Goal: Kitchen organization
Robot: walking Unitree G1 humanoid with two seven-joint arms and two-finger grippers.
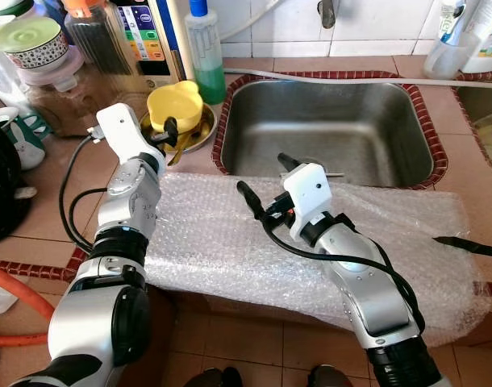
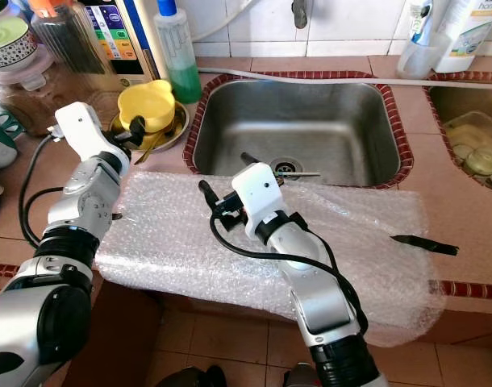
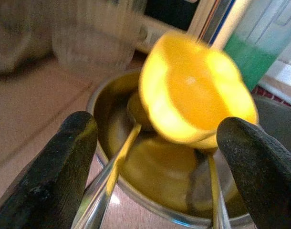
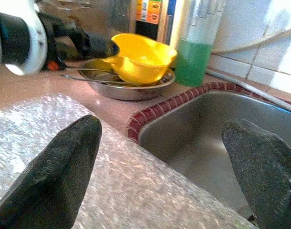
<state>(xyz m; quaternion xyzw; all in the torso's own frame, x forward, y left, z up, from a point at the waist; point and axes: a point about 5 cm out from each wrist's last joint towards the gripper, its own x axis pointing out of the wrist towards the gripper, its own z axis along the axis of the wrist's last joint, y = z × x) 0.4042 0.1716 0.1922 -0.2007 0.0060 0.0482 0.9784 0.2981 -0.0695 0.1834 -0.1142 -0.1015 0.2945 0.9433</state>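
Note:
A yellow bowl (image 1: pixel 174 105) leans tilted inside a shallow steel bowl (image 1: pixel 201 129) on the counter left of the sink, with spoons (image 3: pixel 112 176) lying under it. My left gripper (image 1: pixel 167 133) is right at the near side of the yellow bowl (image 3: pixel 195 95), open, its fingers (image 3: pixel 64 167) spread less wide than the bowl. I cannot tell whether a fingertip touches the rim. My right gripper (image 1: pixel 266 177) hovers open and holding nothing over the bubble wrap sheet (image 1: pixel 206 242), at the sink's front edge.
The steel sink (image 1: pixel 335 105) is behind the wrap. A black knife (image 1: pixel 465 244) lies on the wrap at far right. A green soap bottle (image 1: pixel 204 56), jars and containers (image 1: pixel 36 48) crowd the back left. A second basin (image 2: pixel 472 153) is at the right.

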